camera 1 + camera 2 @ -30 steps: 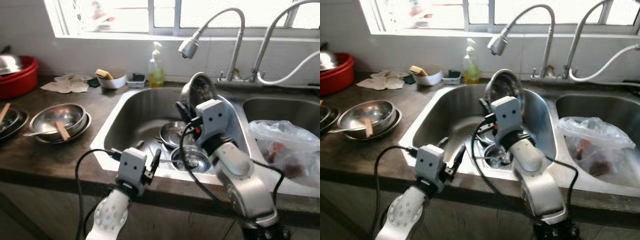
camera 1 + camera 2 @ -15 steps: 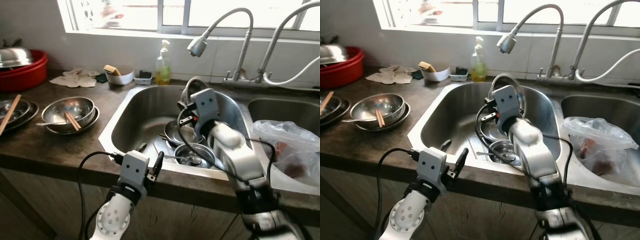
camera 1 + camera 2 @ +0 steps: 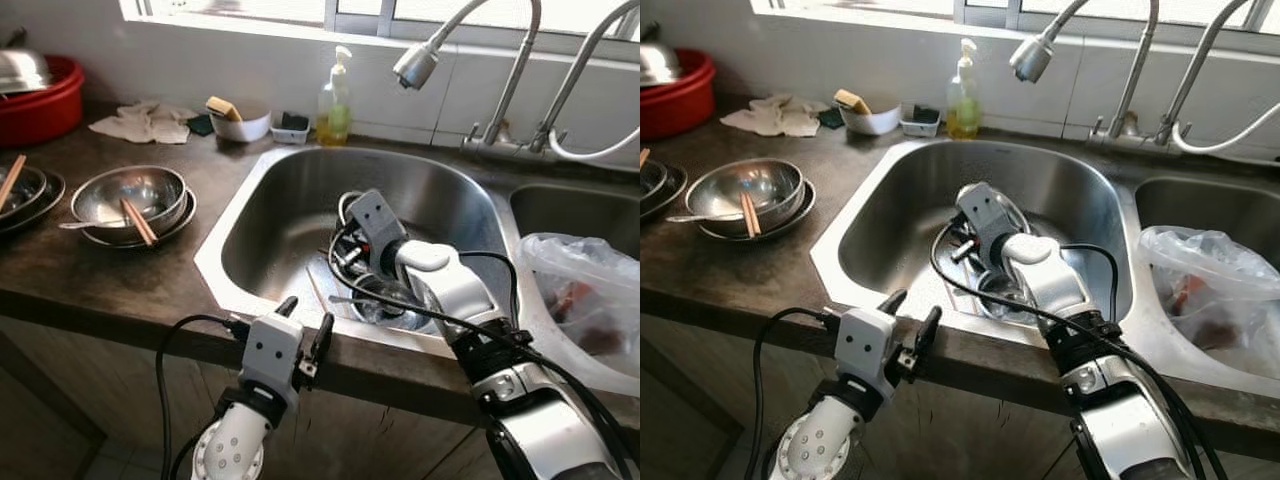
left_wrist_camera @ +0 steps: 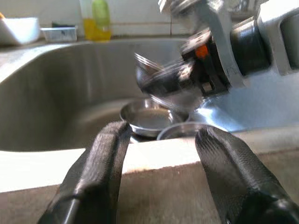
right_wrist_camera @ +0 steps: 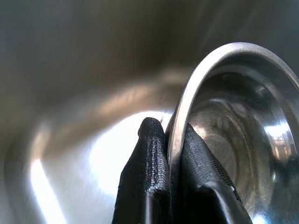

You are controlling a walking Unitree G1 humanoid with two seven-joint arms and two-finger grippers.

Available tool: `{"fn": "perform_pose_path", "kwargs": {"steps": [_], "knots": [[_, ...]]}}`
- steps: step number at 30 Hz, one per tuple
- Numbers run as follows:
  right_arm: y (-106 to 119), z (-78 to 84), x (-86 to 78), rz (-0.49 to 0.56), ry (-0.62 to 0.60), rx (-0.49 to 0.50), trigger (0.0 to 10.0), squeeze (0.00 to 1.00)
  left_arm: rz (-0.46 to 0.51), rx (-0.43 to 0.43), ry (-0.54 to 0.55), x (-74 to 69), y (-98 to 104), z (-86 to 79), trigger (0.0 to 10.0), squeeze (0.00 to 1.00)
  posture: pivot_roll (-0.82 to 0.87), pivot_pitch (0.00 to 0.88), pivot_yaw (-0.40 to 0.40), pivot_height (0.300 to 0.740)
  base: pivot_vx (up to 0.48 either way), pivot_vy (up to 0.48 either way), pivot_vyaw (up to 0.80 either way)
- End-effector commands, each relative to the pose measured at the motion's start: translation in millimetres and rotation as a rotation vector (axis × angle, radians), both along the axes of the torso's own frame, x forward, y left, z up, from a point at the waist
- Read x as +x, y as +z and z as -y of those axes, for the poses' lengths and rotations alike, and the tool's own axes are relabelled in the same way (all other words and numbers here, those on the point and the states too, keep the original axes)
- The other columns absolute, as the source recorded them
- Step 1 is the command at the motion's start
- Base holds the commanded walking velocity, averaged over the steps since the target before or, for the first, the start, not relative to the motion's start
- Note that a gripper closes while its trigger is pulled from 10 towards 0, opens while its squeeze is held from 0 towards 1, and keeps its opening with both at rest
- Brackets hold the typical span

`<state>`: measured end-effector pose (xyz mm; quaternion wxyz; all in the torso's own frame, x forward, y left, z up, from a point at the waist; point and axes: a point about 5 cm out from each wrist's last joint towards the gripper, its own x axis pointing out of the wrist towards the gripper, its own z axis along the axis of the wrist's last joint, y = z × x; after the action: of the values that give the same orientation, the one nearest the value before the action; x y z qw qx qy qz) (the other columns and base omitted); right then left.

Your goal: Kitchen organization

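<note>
Two black fingers (image 5: 152, 172) of the right gripper (image 5: 170, 154) pinch the rim of a round stainless-steel bowl (image 5: 229, 140), which a second ago stood high against the basin's back wall and now hangs low over the stacked steel dishes (image 3: 385, 300) on the floor of the left sink basin (image 3: 265, 215). Bare steel lies open left of the stack. The left gripper (image 4: 161, 172), fingers spread and empty, hovers at the dark countertop's front edge (image 4: 154, 158).

Bowls (image 3: 385, 295) lie in the sink (image 3: 262, 215). Left of it on the counter (image 3: 70, 270), a bowl with chopsticks (image 3: 130, 196). Behind the sink stands a soap bottle (image 3: 337, 94); right of it, a plastic bag (image 3: 585, 300).
</note>
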<state>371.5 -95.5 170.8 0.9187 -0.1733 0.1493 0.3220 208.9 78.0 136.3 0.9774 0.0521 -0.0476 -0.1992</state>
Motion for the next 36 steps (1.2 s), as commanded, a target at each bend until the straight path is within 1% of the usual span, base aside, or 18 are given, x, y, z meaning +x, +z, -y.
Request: {"fn": "perform_pose_path", "kwargs": {"steps": [1,2,4,7,9,14,15,16,23,32,33,34,36], "knots": [[-1.1,0.5,0.0,-0.011,0.039,-0.021,10.0,0.0,-0.004,0.01,0.003,-3.2,1.5,0.1,10.0,0.0,0.07,0.128,-0.084,0.74,0.0,0.0,0.0],[-2.5,0.2,0.0,-0.02,0.047,-0.023,10.0,0.0,-0.005,0.01,0.004,-3.6,1.7,0.0,10.0,0.0,0.07,0.128,-0.084,0.74,0.0,0.0,0.0],[-7.0,0.5,-1.0,-0.015,0.069,-0.067,10.0,0.0,-0.007,0.01,0.006,-4.0,2.1,0.0,10.0,0.0,0.07,0.132,-0.084,0.74,0.0,0.0,0.0],[-11.8,0.9,-2.0,-0.041,0.069,-0.081,10.0,0.0,-0.009,0.01,0.01,-4.2,2.5,-0.5,10.0,0.0,0.07,0.134,-0.082,0.74,0.0,0.0,0.0],[-17.9,4.4,-2.0,-0.057,0.05,-0.126,10.0,0.0,-0.01,0.011,0.01,-4.3,2.4,-0.5,10.0,0.0,0.07,0.13,-0.082,0.74,0.0,0.0,0.0],[-25.2,11.9,-0.3,-0.088,0.016,-0.173,10.0,0.0,-0.01,0.011,0.011,-3.1,3.5,-0.2,10.0,0.0,0.08,0.126,-0.083,0.74,0.0,0.0,0.0],[-26.5,12.3,-0.6,-0.089,0.016,-0.177,10.0,0.09,-0.009,0.014,0.012,-2.6,3.4,-0.3,10.0,0.0,0.08,0.124,-0.084,0.74,0.0,0.0,0.0],[-27.4,11.1,-1.5,-0.084,0.028,-0.173,10.0,1.0,-0.007,0.018,0.013,-1.9,3.5,-0.3,10.0,0.0,0.08,0.119,-0.083,0.74,0.0,0.0,0.0],[-26.5,8.5,-1.4,-0.075,0.036,-0.161,10.0,1.0,0.002,0.017,0.016,2.3,4.5,0.0,10.0,0.0,0.08,0.102,-0.087,0.74,0.0,0.0,0.0],[-19.0,7.4,-1.5,-0.025,0.014,-0.131,10.0,1.0,0.019,0.024,0.014,9.1,5.1,0.0,10.0,0.0,0.09,0.064,-0.084,0.74,0.0,0.0,0.0],[-18.0,7.6,-1.5,-0.017,0.006,-0.126,10.0,0.87,0.02,0.025,0.013,9.7,5.2,0.1,10.0,0.0,0.09,0.064,-0.084,0.74,0.0,0.0,0.0],[-12.8,9.9,-1.7,0.011,-0.019,-0.107,10.0,0.0,0.027,0.027,0.011,12.1,5.7,0.0,10.0,0.0,0.08,0.05,-0.077,0.74,0.0,0.0,0.0],[-6.8,12.9,-1.9,0.041,-0.05,-0.079,10.0,0.0,0.031,0.029,0.011,13.8,5.6,-0.2,10.0,0.0,0.08,0.04,-0.078,0.74,0.0,0.0,0.0]]}}
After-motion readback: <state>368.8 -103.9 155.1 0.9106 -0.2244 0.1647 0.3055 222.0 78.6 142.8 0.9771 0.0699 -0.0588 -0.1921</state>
